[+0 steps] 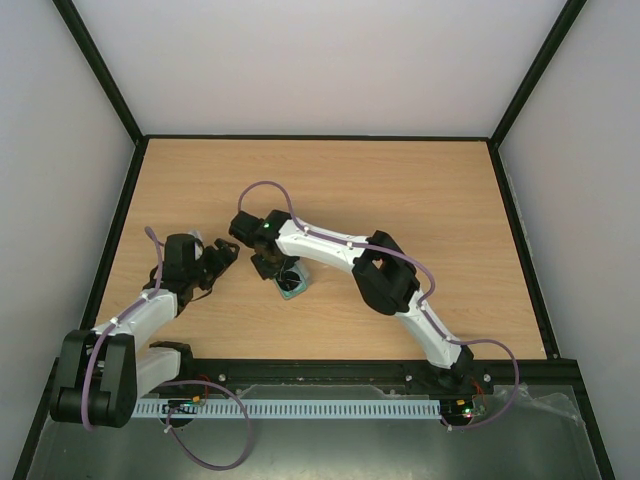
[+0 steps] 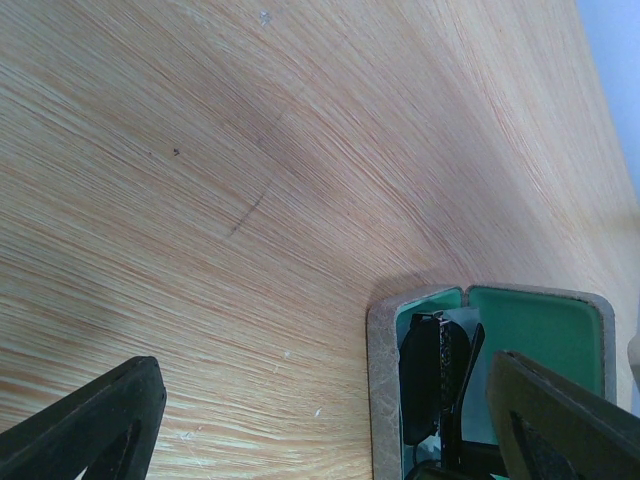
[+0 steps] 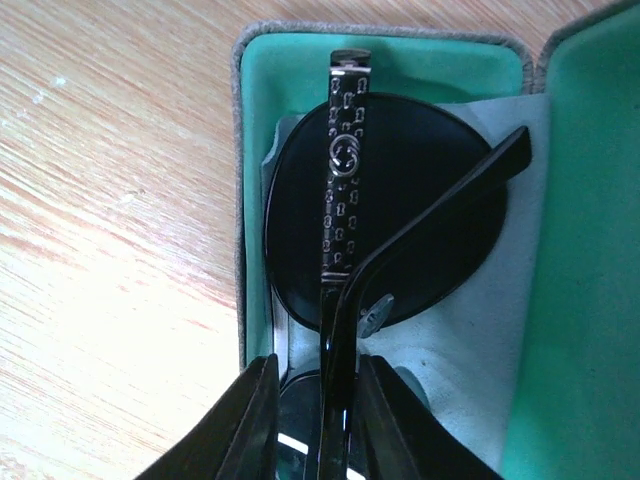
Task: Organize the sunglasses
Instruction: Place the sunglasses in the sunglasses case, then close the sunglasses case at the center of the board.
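Sunglasses [image 3: 400, 200] lie folded inside the open grey case [image 3: 240, 200], dark lenses facing up on a pale blue cloth [image 3: 470, 340] spread over the green lining. One patterned temple arm [image 3: 343, 200] crosses the upper lens, and a plain dark one [image 3: 440, 215] slants over it. The right gripper [image 3: 320, 372] hangs over the far end of the case. Its black fingers [image 3: 250, 420] stand only a little apart, astride that plain temple arm (a sliver of lens shows between one finger and the arm), so it is not clamped. The case's lid [image 3: 590, 250] lies open alongside. The case rests on the wooden table [image 1: 400, 190], near its middle. To the case's left, the left gripper [image 1: 215, 262] sits low over bare wood, spread wide and holding nothing.
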